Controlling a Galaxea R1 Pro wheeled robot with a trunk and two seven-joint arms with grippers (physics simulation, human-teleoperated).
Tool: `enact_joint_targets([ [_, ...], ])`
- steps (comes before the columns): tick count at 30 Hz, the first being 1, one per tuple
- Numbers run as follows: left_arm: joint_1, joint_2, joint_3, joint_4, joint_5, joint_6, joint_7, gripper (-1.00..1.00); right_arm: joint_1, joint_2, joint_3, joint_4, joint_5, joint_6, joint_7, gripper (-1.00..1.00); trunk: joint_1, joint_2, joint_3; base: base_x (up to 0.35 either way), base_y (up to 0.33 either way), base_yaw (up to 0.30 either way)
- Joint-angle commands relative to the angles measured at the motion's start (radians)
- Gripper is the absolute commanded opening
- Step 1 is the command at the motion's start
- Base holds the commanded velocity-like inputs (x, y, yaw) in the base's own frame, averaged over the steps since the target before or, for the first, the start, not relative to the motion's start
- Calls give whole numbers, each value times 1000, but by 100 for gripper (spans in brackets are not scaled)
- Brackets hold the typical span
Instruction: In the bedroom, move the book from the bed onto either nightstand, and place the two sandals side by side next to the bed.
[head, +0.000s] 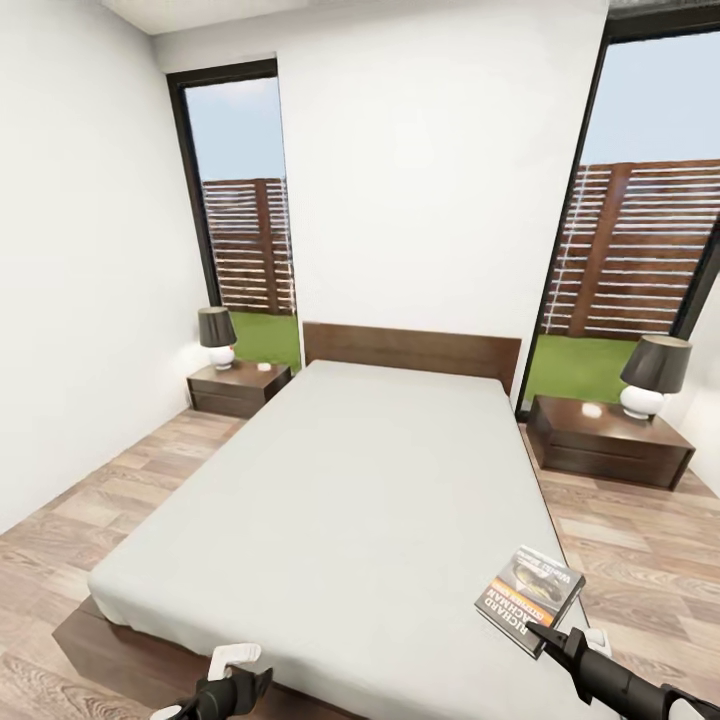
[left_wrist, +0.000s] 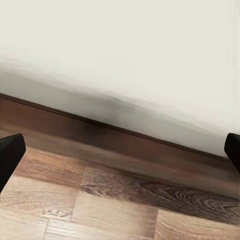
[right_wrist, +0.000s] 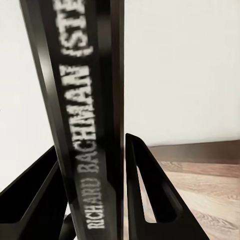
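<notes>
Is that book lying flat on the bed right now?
No, the right claw grips the book by its edge, lifted above the bed.

Bright even daylight, soft blur

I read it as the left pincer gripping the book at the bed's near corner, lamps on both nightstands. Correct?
Not quite: the right pincer grips the book, as the head view shows; the right wrist view shows its spine between the fingers. The bed corner and the lamps on both nightstands are right.
</notes>
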Motion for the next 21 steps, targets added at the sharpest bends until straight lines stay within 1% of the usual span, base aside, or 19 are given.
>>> enact_joint_targets([
  [1,-1,0,-8,2,10,-3,-4,100,-1,-1,6,0,-9,6,1,-100,0,-1,0,0,0,0],
  [15,-1,1,-8,1,10,-4,-4,100,-1,-1,6,0,-9,6,1,-100,0,-1,22,0,0,0],
  [21,-1,1,-8,1,10,-3,-4,100,-1,-1,6,0,-9,6,1,-100,0,-1,25,0,0,6],
])
